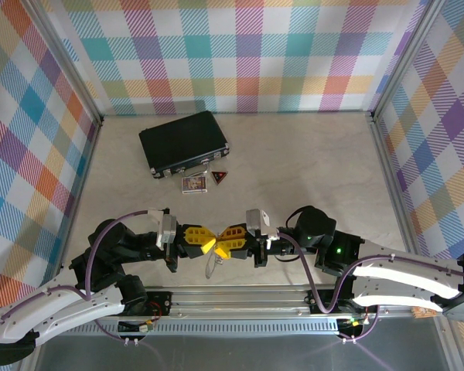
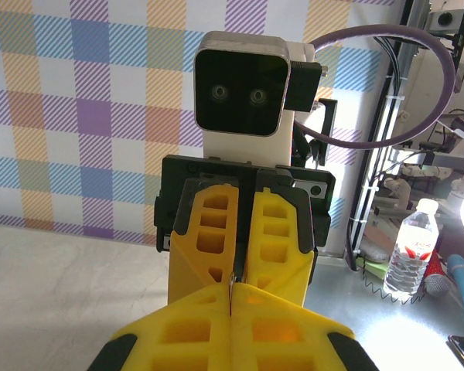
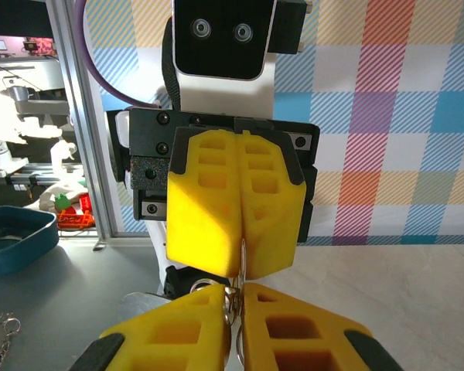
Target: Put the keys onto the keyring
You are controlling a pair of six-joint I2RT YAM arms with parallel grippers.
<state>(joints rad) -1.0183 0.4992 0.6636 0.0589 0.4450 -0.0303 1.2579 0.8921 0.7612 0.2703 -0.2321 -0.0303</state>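
The keyring (image 1: 211, 267) is hanging as a thin grey loop just under the spot where the two grippers are meeting tip to tip, above the near edge of the table (image 1: 309, 170). It is looking light, stiff and smooth. Flat metal like this is likely to be twisting or slipping between plastic pads, so the flat side of the loop is probably the best place to pinch it, leaving the opening free. The keys should handle the same way: small, thin and light, best taken by the head so the hole stays clear. I cannot pick them out against the yellow fingers, so where they are lying I cannot tell.

The left gripper (image 2: 230, 301) is pressing its jaws fully together, with a narrow sliver of metal (image 2: 230, 284) showing edge-on in the seam. I am judging this to be the keyring held on edge, though the sliver alone is not proving it.

The right gripper (image 3: 234, 297) is facing it nose to nose, its jaws standing very narrow. Some silvery links (image 3: 232, 303) are sitting pinched in the slit between its fingertips, and they seem to be part of the keyring's chain.
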